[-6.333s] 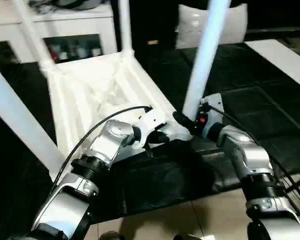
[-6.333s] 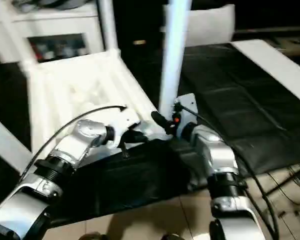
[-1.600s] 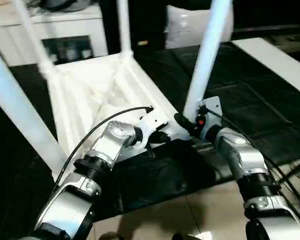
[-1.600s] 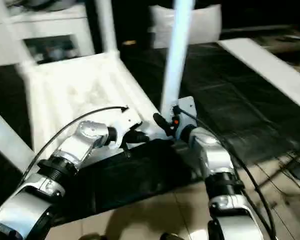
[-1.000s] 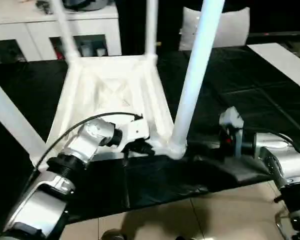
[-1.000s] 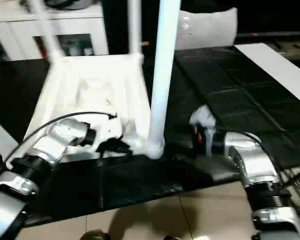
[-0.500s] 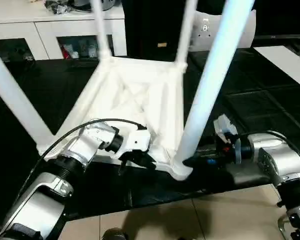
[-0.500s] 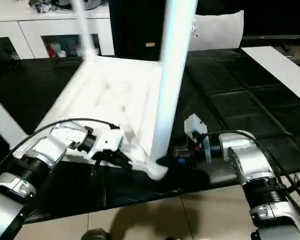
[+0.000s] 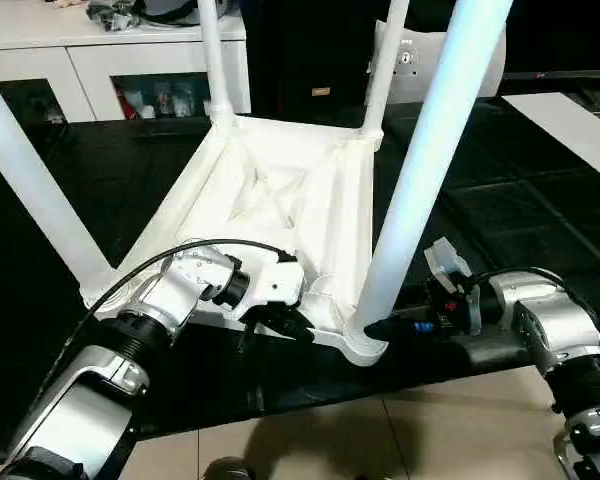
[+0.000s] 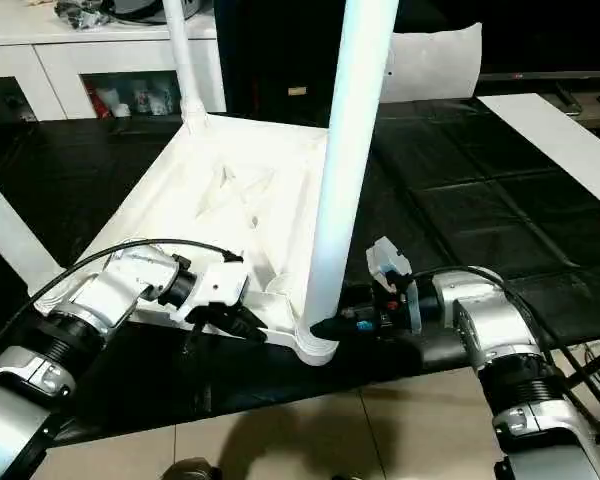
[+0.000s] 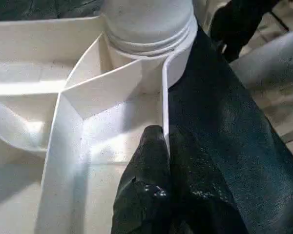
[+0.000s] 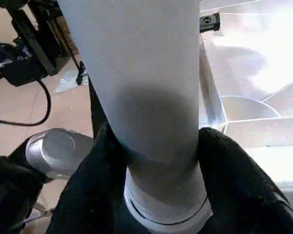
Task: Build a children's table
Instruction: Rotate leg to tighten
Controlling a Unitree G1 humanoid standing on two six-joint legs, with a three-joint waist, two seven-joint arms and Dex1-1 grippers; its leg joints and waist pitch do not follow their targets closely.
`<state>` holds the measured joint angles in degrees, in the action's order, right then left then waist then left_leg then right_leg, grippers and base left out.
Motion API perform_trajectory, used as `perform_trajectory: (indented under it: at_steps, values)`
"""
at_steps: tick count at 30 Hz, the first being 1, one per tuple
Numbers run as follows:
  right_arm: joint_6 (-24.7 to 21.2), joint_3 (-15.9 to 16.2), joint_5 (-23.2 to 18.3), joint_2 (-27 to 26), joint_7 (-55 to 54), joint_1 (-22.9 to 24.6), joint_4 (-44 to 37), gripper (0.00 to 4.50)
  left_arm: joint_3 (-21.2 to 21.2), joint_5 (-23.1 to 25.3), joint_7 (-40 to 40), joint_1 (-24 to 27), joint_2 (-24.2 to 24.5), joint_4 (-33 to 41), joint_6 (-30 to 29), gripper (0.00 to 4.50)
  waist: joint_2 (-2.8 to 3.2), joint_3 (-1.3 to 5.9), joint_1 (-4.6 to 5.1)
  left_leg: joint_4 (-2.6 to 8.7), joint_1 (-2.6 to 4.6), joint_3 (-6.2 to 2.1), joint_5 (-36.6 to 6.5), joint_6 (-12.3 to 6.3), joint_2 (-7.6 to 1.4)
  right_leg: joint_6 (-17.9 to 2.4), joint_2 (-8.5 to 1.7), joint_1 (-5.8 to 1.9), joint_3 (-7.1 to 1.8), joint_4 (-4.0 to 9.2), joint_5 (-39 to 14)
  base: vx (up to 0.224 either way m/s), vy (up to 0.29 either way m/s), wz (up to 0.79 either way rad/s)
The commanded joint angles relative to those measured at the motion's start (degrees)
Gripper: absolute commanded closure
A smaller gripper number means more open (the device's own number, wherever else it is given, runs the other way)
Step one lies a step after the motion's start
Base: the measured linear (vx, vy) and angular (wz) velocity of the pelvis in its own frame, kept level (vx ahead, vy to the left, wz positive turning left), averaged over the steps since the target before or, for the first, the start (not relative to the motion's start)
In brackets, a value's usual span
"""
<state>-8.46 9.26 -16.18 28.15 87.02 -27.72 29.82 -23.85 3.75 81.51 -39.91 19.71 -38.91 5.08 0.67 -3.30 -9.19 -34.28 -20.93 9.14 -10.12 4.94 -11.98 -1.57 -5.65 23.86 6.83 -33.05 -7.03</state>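
Observation:
The children's table (image 9: 270,190) lies upside down on a black mat, its four white legs pointing up. My left gripper (image 9: 290,325) is shut on the thin rim wall (image 11: 164,97) of the top, right beside the near corner socket. My right gripper (image 9: 380,327) reaches in from the right at the foot of the near leg (image 9: 420,190). In the right wrist view its black fingers (image 12: 95,165) press against both sides of that leg (image 12: 146,73), just above the socket collar. The other legs (image 9: 215,60) stand at the remaining corners.
A white cabinet with glass doors (image 9: 130,60) stands behind the table. A flat white board (image 9: 570,120) lies on the black mat (image 9: 520,200) at the right. A white cushion (image 10: 430,60) sits at the back. Tiled floor (image 9: 380,440) runs along the mat's near edge.
My right gripper was already by the foot of the near leg, and its fingers have closed in on it. The left gripper keeps its hold on the rim. The camera has shifted.

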Motion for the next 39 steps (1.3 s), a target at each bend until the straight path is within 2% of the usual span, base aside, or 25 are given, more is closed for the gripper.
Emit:
perform_trajectory:
  at_steps: [1, 3, 5, 6, 8, 10, 11, 12, 13, 14, 15, 16, 18, 20, 21, 23, 24, 25, 26, 29, 30, 31, 34, 36, 39]
  values:
    - [-1.37, -0.82, 0.34, -1.05, -3.84, 0.03, 1.2, 2.55, 1.14, -2.13, -1.24, -1.01, -1.76, 2.92, -2.24, 4.5, -0.62, 4.39, 0.42, 4.08, 0.46, 0.41, -14.59, -3.14, -1.11, -6.97, -3.02, -3.39, -2.16, 4.41, -27.76, 0.0, 0.0, 0.0]
    - [-2.79, -2.18, 2.9, -4.11, -15.09, -1.14, 3.52, 2.56, 3.28, -2.51, -6.84, -1.88, -3.87, 2.56, -6.51, 4.5, -0.46, 4.21, 0.79, 4.1, 0.57, 0.31, -15.37, -2.46, -0.94, -6.14, -3.04, -3.22, -1.94, 4.77, -30.17, 0.0, 0.0, 0.0]
    - [-5.18, -3.87, 4.01, -7.74, -25.42, -2.93, 5.39, 2.56, 4.77, -2.08, -12.58, -2.61, -5.9, 2.11, -10.09, 4.5, -0.54, 4.04, 1.86, 4.04, 0.69, 0.11, -16.58, -1.12, -0.58, -5.05, -2.96, -3.08, -1.5, 5.16, -33.03, 0.0, 0.0, 0.0]
    - [-5.95, -4.38, 4.31, -8.95, -28.62, -3.51, 5.67, 2.57, 5.21, -1.82, -14.64, -2.88, -6.64, 1.87, -11.09, 4.5, -0.58, 3.89, 2.95, 4.12, 0.03, -0.25, -17.48, -0.29, -0.31, -3.19, -2.92, -3.66, -0.79, 5.47, -35.63, 0.0, 0.0, 0.0]
    - [-6.58, -4.78, 4.56, -10.03, -31.37, -4.06, 5.96, 2.57, 5.66, -1.61, -16.71, -3.2, -7.43, 1.62, -12.22, 4.5, -0.46, 3.92, 4.22, 3.61, 0.07, -0.36, -19.06, -0.35, 0.12, -0.22, -3.05, -3.61, 0.16, 6.65, -39.27, 0.0, 0.0, 0.0]
    - [-8.99, -5.58, 5.51, -14.29, -39.9, -5.34, 4.68, 2.57, 7.17, -0.86, -23.44, -4.33, -10.08, 0.75, -15.73, 4.5, -0.36, 4.19, 5.19, 3.63, -0.15, -0.52, -18.26, -1.02, 0.08, -0.33, -3.02, -3.98, 0.38, 6.86, -36.97, 0.0, 0.0, 0.0]
    - [-9.23, -5.92, 5.68, -15.14, -41.9, -5.69, 4.91, 2.57, 7.37, -0.7, -24.42, -4.5, -10.49, 0.64, -16.3, 4.5, 0.0, 4.34, 5.88, 4.0, -0.41, -0.71, -17.66, -1.43, -0.26, -1.58, -3.02, -4.2, 0.3, 6.63, -33.47, 0.0, 0.0, 0.0]
    - [-10.28, -7.29, 5.94, -17.97, -48.56, -6.98, 6.32, 2.57, 7.97, -0.14, -27.65, -5.0, -11.87, 0.34, -17.88, 4.5, 0.35, 4.27, 6.38, 4.18, -0.47, -0.93, -18.39, -1.45, -0.43, -2.45, -2.97, -4.22, 0.45, 6.46, -31.74, 0.0, 0.0, 0.0]
    - [-10.14, -8.21, 6.43, -20.54, -54.2, -8.25, 8.16, 2.57, 8.56, 0.22, -30.96, -5.71, -13.37, -0.43, -19.13, 4.5, 0.24, 4.18, 6.8, 4.15, -0.37, -0.92, -19.08, -1.35, -0.37, -2.75, -2.89, -4.01, 0.58, 6.53, -31.67, 0.0, 0.0, 0.0]
    - [-10.13, -8.22, 6.44, -20.57, -54.28, -8.27, 8.19, 2.57, 8.57, 0.23, -31.01, -5.72, -13.39, -0.45, -19.14, 4.5, 0.09, 4.12, 7.36, 3.84, 0.03, -0.86, -20.15, -1.15, -0.05, -2.56, -2.85, -3.78, 1.0, 6.86, -33.11, 0.0, 0.0, 0.0]
    - [-8.04, -8.54, 7.17, -22.17, -56.7, -8.86, 8.94, 2.57, 8.76, 1.12, -34.01, -6.29, -14.38, -0.98, -19.48, 4.5, -0.02, 4.32, 7.38, 3.63, 0.32, -0.75, -19.95, -1.57, 0.11, -2.77, -3.06, -3.77, 0.96, 6.95, -32.83, 0.0, 0.0, 0.0]
    - [-7.01, -8.89, 6.86, -22.65, -56.89, -9.03, 9.24, 2.57, 8.75, 1.44, -34.66, -6.44, -14.53, -1.22, -19.12, 4.5, 0.08, 4.3, 7.29, 3.7, 0.29, -0.71, -19.57, -1.93, 0.06, -2.97, -3.1, -3.73, 0.88, 6.98, -32.31, 0.0, 0.0, 0.0]
    - [-6.21, -10.14, 5.76, -23.02, -57.43, -9.05, 8.79, 1.89, 8.64, 1.94, -35.12, -6.43, -14.33, -1.27, -18.47, 4.5, 0.01, 4.41, 7.08, 3.8, 0.34, -0.5, -18.33, -2.78, -0.07, -3.83, -3.09, -3.76, 0.53, 6.84, -30.02, 0.0, 0.0, 0.0]
    - [-5.89, -10.7, 4.97, -22.58, -56.3, -8.64, 7.56, 1.86, 8.11, 2.52, -34.72, -6.18, -13.71, -1.22, -17.61, 4.5, 0.09, 4.73, 6.55, 4.16, 0.05, -0.53, -15.3, -3.48, -0.61, -6.48, -3.08, -4.02, -0.33, 5.6, -23.46, 0.0, 0.0, 0.0]
    - [-5.53, -10.46, 4.67, -21.77, -54.12, -8.16, 6.39, 1.79, 7.29, 3.06, -33.51, -5.78, -12.92, -1.03, -15.84, 4.5, 0.03, 4.87, 6.13, 4.1, 0.18, -0.37, -13.82, -4.07, -0.69, -7.96, -3.01, -3.91, -0.67, 5.18, -20.48, 0.0, 0.0, 0.0]
    - [-5.51, -10.0, 4.74, -20.23, -51.31, -7.33, 4.68, 1.55, 6.65, 3.66, -32.79, -5.31, -12.05, -0.64, -15.39, 4.5, 0.1, 5.02, 5.55, 4.03, -0.08, -0.25, -11.5, -4.82, -0.76, -9.52, -3.04, -4.19, -0.93, 4.35, -17.0, 0.0, 0.0, 0.0]
    - [-5.81, -9.88, 4.75, -19.4, -49.83, -6.84, 3.83, 1.45, 6.56, 3.8, -32.72, -5.16, -11.7, -0.62, -15.13, 4.5, 0.16, 5.33, 5.09, 3.87, -0.24, -0.24, -9.09, -5.3, -0.81, -10.5, -3.07, -4.41, -1.04, 3.76, -13.37, 0.0, 0.0, 0.0]
    - [-5.86, -9.49, 4.66, -17.03, -46.04, -5.72, 2.13, 1.45, 6.54, 3.96, -32.24, -4.93, -10.74, -1.03, -13.74, 4.5, 0.06, 5.4, 4.94, 3.75, -0.28, -0.14, -8.12, -5.65, -0.77, -11.04, -3.04, -4.39, -1.12, 3.52, -11.66, 0.0, 0.0, 0.0]
    - [-5.86, -9.49, 4.66, -17.03, -46.04, -5.72, 2.13, 1.29, 6.54, 3.96, -32.24, -4.93, -10.74, -1.03, -13.74, 4.5, 0.03, 5.23, 4.66, 3.65, -0.46, -0.04, -7.31, -6.39, -0.68, -11.59, -2.94, -4.42, -1.26, 3.3, -9.79, 0.0, 0.0, 0.0]
    - [-5.49, -9.02, 4.16, -13.95, -41.82, -4.68, 0.47, 1.01, 6.2, 3.78, -29.77, -4.5, -9.21, -1.31, -11.45, 4.5, 0.07, 5.29, 3.75, 3.58, -0.24, 0.08, -7.89, -6.32, -0.68, -11.89, -3.13, -4.44, -1.26, 3.27, -10.89, 0.0, 0.0, 0.0]
    - [-4.92, -8.4, 3.86, -11.72, -38.01, -3.86, -0.75, 0.9, 5.59, 3.58, -26.71, -3.95, -7.96, -1.02, -9.17, 4.5, -0.05, 5.09, 3.36, 3.69, -0.16, 0.13, -8.8, -6.11, -0.8, -11.39, -3.09, -4.31, -1.24, 3.49, -12.4, 0.0, 0.0, 0.0]
    - [-4.92, -8.4, 3.86, -11.72, -38.01, -3.86, -0.75, 0.9, 5.59, 3.58, -26.71, -3.95, -7.96, -1.02, -9.17, 4.5, 0.04, 5.09, 3.19, 3.74, -0.12, 0.08, -9.24, -5.92, -0.87, -11.02, -3.11, -4.35, -1.2, 3.54, -13.28, 0.0, 0.0, 0.0]
    - [-2.08, -5.76, 5.06, -6.59, -30.33, -2.27, -2.76, 0.77, 3.94, 2.19, -18.57, -2.4, -5.05, 0.07, -2.63, 4.5, 0.13, 4.84, 2.57, 3.93, 0.08, 0.12, -11.6, -4.61, -1.04, -9.01, -3.13, -4.1, -1.14, 4.1, -17.86, 0.0, 0.0, 0.0]
    - [-0.26, -5.0, 4.81, -4.34, -25.29, -1.54, -3.52, 0.77, 3.12, 1.89, -15.3, -2.08, -3.8, 0.2, -1.12, 4.5, 0.28, 4.66, 2.07, 4.11, 0.67, 0.26, -13.53, -4.0, -1.39, -9.04, -3.14, -3.62, -1.25, 4.31, -19.28, 0.0, 0.0, 0.0]
    - [0.72, -4.26, 3.39, -2.02, -18.88, -0.51, -4.89, 0.77, 1.74, 1.49, -10.53, -1.76, -2.32, 0.18, 1.96, 4.5, 0.13, 4.65, 1.32, 4.29, 0.83, 0.19, -15.76, -3.35, -1.41, -8.09, -3.29, -3.74, -1.13, 4.48, -22.16, 0.0, 0.0, 0.0]
